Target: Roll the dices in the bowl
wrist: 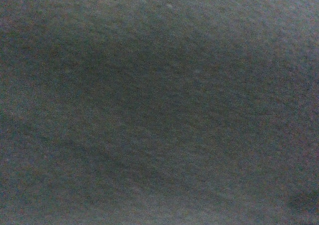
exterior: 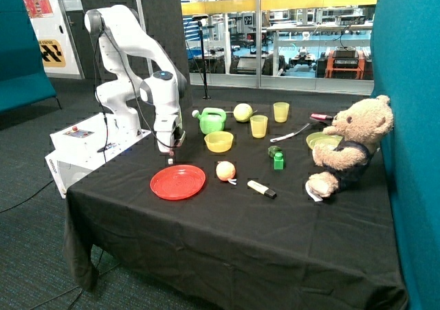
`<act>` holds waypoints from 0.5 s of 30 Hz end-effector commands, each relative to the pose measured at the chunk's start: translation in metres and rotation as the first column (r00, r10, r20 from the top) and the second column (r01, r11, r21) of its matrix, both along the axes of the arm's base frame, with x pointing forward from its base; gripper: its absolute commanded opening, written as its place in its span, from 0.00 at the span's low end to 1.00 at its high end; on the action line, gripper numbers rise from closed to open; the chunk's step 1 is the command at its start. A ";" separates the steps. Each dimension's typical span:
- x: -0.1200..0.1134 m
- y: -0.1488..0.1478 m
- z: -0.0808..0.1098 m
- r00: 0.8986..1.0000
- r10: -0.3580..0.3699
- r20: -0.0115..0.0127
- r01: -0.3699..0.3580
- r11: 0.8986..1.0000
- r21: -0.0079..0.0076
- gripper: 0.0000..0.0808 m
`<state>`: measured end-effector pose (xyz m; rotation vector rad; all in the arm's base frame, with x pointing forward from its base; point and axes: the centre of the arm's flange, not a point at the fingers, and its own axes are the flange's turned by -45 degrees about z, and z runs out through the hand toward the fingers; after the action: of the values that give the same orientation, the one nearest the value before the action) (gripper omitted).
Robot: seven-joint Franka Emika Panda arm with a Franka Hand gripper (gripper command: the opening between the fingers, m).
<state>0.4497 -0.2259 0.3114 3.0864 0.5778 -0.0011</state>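
Note:
The yellow bowl (exterior: 218,141) stands near the middle of the black-clothed table (exterior: 227,234), in front of a green watering can (exterior: 212,120). My gripper (exterior: 170,160) hangs low over the cloth at the far rim of a red plate (exterior: 178,181), well to the side of the bowl. The wrist view shows only dark cloth (wrist: 159,105) from very close. A die shows only in the outside view.
Two yellow cups (exterior: 258,126) (exterior: 280,111) and a pale ball (exterior: 242,112) stand behind the bowl. A green block (exterior: 278,159), a small ball (exterior: 225,170) and a marker (exterior: 262,189) lie mid-table. A teddy bear (exterior: 347,145) sits by a yellow-green dish (exterior: 322,140).

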 end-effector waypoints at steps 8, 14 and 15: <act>-0.006 -0.024 -0.012 0.999 -0.039 0.000 0.039 0.999 0.002 0.52; -0.010 -0.016 -0.021 0.999 -0.042 0.000 0.042 0.999 0.002 0.51; -0.011 -0.015 -0.022 0.999 -0.042 0.000 0.042 0.999 0.002 0.51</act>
<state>0.4451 -0.2433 0.3000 3.0999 0.5278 -0.0064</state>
